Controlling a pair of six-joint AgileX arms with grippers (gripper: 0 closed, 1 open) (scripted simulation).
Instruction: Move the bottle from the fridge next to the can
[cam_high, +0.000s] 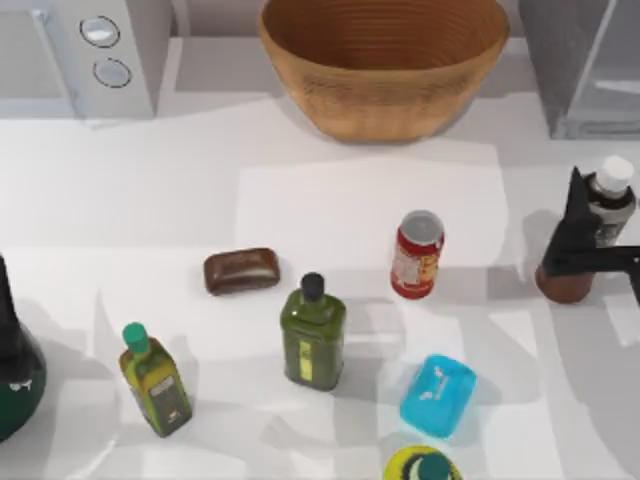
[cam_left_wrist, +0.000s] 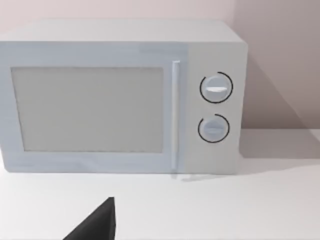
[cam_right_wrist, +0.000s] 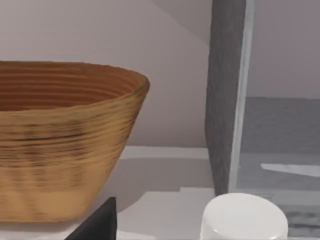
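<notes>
our right gripper (cam_high: 583, 232) open around the tall reddish-brown white-capped bottle (cam_high: 598, 215)

it stands near the table's (cam_high: 300, 200) right edge, bare surface between it and the small red can (cam_high: 416, 255); left arm parked.

A big woven basket (cam_high: 385, 65) sits at the back of my table (cam_high: 150, 200), and I will tell where things are from it. A white box with two round knobs (cam_high: 105, 50) stands well to its left. In front of the basket are a brown bar (cam_high: 241, 270), a green bottle with a black cap (cam_high: 313, 335), a small green-capped bottle (cam_high: 155, 380) and a blue block (cam_high: 438, 395).
</notes>
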